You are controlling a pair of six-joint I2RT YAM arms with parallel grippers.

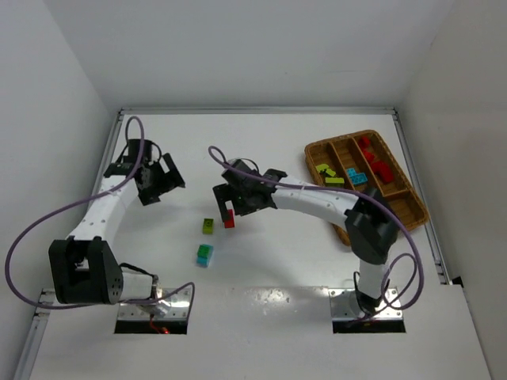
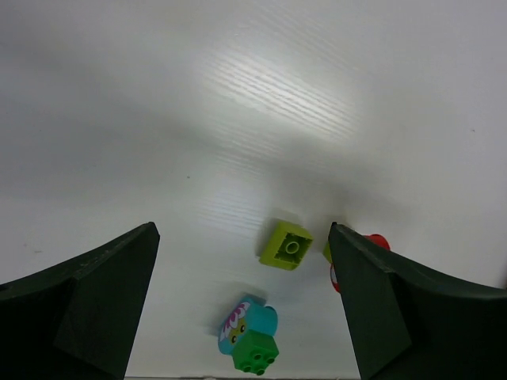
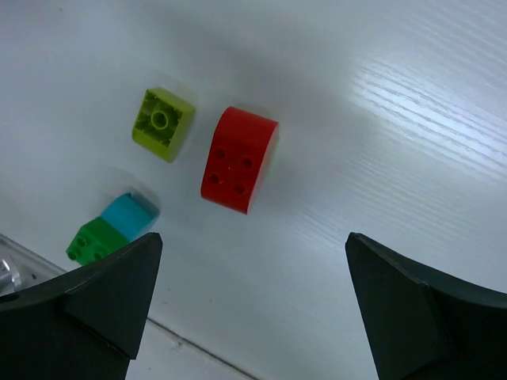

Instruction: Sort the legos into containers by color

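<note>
Nearest the top camera, the left arm base [image 1: 150, 305] and right arm base [image 1: 366, 305] stand at the near edge of the worktop [image 1: 285, 142].

Claw state. The left claw [image 1: 162, 180] [image 2: 242, 237] is released: its jaws stand wide apart with nothing between them, and it hangs over bare worktop at the far left. The right claw [image 1: 238, 198] [image 3: 253, 245] is also released and carries nothing. It hovers just above the red brick [image 1: 229, 219] [image 3: 239, 160].

Progress. The wicker tray [image 1: 413, 212] sits at the far right. Red legos [image 1: 374, 158] lie in its right-hand compartment. Yellow-green legos lie in the left-hand compartment and cyan legos in the middle section. Judged from this, most of the sort is done. Three pieces are left on the worktop near the centre, well apart from the tray:
- the red brick;
- a yellow-green brick [image 1: 207, 226] [image 3: 163, 123] [image 2: 287, 245] just beside it on the left;
- a cyan-and-green stack [image 1: 204, 254] [image 3: 111, 229] [image 2: 249, 336], nearer the bases.

The red brick is probably the next piece to pick up. The stack mixes two colours and may need splitting.

Visibility limits. The right arm [image 1: 317, 202] covers the near-left part of the tray, so any contents there cannot be read. In the left wrist view, one finger [image 2: 380, 309] hides most of the red brick.
</note>
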